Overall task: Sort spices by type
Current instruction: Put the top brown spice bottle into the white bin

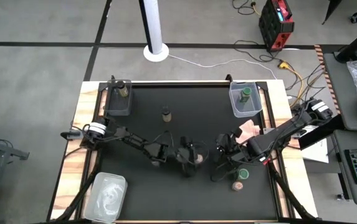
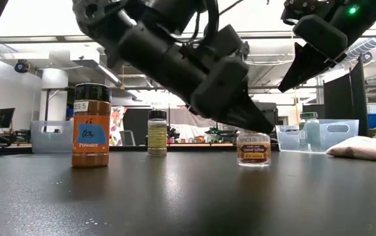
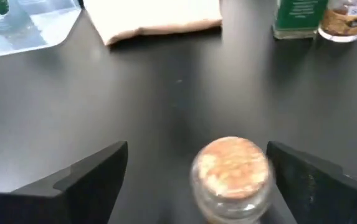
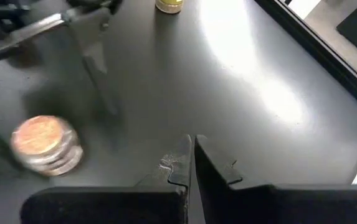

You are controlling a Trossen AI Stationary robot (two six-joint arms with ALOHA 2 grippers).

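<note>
The left gripper [image 3: 197,180] has its jaws spread wide, one on each side of a pink-topped jar [image 3: 231,177] that stands upright on the black tabletop [image 3: 166,93] without either finger visibly touching it (in the low view the gripper body hides part of this jar). From above, this gripper [image 1: 190,155] sits near the middle of the tabletop, with the jar [image 1: 198,159] at its tip. The right gripper [image 4: 190,155] hovers close by with its jaws pressed together and nothing between them. Just beyond it stand a green-lidded jar [image 1: 243,174] and a brown-topped jar [image 1: 237,185], side by side. Farther off, a dark-lidded jar [image 1: 166,113] stands alone, and a clear tub [image 1: 235,93] at each far corner holds one jar.
</note>
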